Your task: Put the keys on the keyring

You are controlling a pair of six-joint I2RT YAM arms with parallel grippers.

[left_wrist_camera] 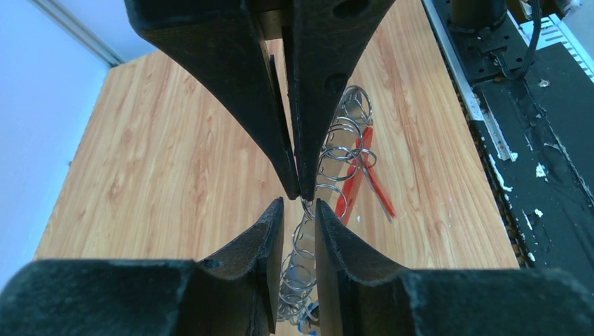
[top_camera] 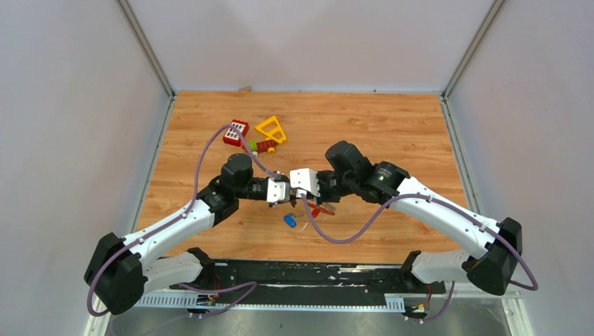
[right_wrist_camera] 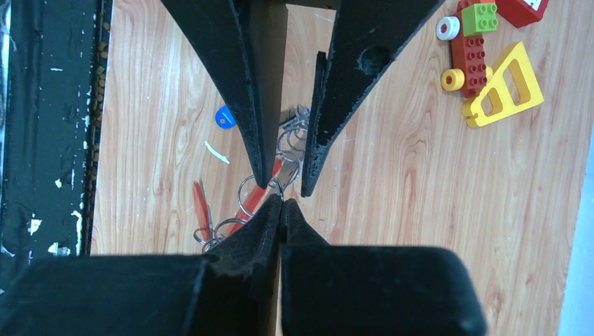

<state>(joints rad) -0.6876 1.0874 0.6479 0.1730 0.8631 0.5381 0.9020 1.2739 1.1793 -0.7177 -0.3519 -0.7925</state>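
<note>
My two grippers meet tip to tip above the middle of the wooden table. The right gripper (right_wrist_camera: 281, 203) is shut on one silver ring at the top of the keyring (left_wrist_camera: 336, 152), a hanging chain of silver rings. The left gripper (left_wrist_camera: 299, 203) is open by a narrow gap, its fingertips either side of that same ring just below the right tips. A red key (right_wrist_camera: 201, 203) lies on the wood under the chain beside another red piece (right_wrist_camera: 263, 196). A blue-headed key (top_camera: 289, 220) lies on the table below the grippers and shows again in the right wrist view (right_wrist_camera: 225, 117).
Toy blocks sit behind the grippers: a red square block (top_camera: 236, 131), a yellow triangular frame (top_camera: 272, 129) and a red and green brick piece (top_camera: 263, 145). A black rail (top_camera: 315, 273) runs along the near edge. White walls enclose the table.
</note>
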